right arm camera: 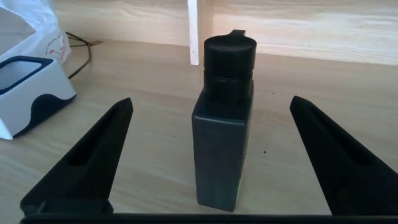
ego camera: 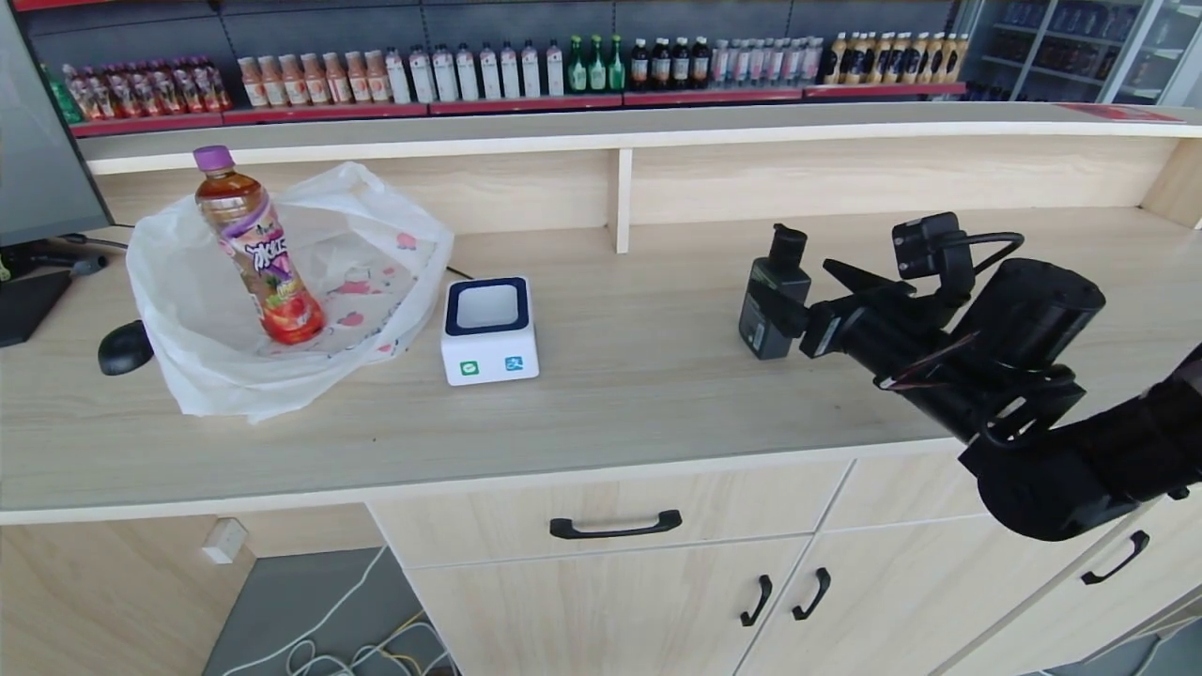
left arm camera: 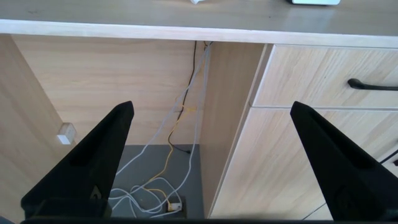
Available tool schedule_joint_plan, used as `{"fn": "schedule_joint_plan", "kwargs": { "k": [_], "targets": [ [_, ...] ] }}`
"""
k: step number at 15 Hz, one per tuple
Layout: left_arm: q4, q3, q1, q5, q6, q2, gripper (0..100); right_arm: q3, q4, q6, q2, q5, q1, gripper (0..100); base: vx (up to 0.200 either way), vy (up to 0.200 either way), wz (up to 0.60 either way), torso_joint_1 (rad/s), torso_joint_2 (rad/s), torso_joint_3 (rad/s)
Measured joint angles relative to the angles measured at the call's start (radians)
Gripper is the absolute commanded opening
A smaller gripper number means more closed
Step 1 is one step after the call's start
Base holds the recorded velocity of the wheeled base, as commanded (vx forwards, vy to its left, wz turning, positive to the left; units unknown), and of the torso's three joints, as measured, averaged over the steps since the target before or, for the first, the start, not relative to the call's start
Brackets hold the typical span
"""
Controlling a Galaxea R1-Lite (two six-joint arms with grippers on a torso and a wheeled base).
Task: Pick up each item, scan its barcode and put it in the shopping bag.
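On the light wooden worktop (ego camera: 639, 376) a dark bottle (ego camera: 773, 300) with a black cap stands upright, on the robot's right side, well apart from the other things. The right pincer (ego camera: 813, 317) is at the level of this bottle, just beside it. From the wrist I see its two fingers (right arm camera: 93, 155) wide apart, and the dark bottle (right arm camera: 222, 149) stands in the middle of the gap before them; the fingers do not touch it. More to the left stands the scanner (ego camera: 489, 329), a small white box with a dark blue frame around its top window, and its corner is also visible from the right wrist (right arm camera: 25, 93). Just beside the scanner lies the white shopping bag (ego camera: 188, 366), open and crumpled, and inside it a tea bottle (ego camera: 258, 249) with a purple cap stands a little tilted. A black computer mouse (ego camera: 125, 347) lies near the bag on its far left side. The left pincer (left arm camera: 211, 106) is held a little above the worktop's height, in front of the cabinet, with its fingers wide apart and nothing between them; behind it there are loose cables (left arm camera: 180, 124) in an open niche and a drawer (left arm camera: 323, 74) with a black handle. Behind the worktop a shelf (ego camera: 526, 103) carries a long row of drink bottles.
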Motion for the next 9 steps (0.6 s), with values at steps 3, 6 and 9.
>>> {"fn": "schedule_joint_plan", "kwargs": {
  "k": [3, 6, 9],
  "targets": [
    [0.000, 0.000, -0.001, 0.000, 0.000, 0.000, 100, -0.066, 0.025, 0.001, 0.054, 0.000, -0.001, 100, 0.000, 0.000, 0.00, 0.000, 0.00, 0.000],
    [0.000, 0.000, 0.000, 0.000, 0.000, 0.000, 100, -0.124, 0.080, 0.000, 0.082, 0.001, -0.002, 100, 0.000, 0.000, 0.00, 0.000, 0.00, 0.000],
    [0.000, 0.000, 0.000, 0.000, 0.000, 0.000, 100, -0.179, 0.089, 0.000, 0.108, 0.000, -0.013, 100, 0.000, 0.000, 0.00, 0.000, 0.00, 0.000]
  ]
}}
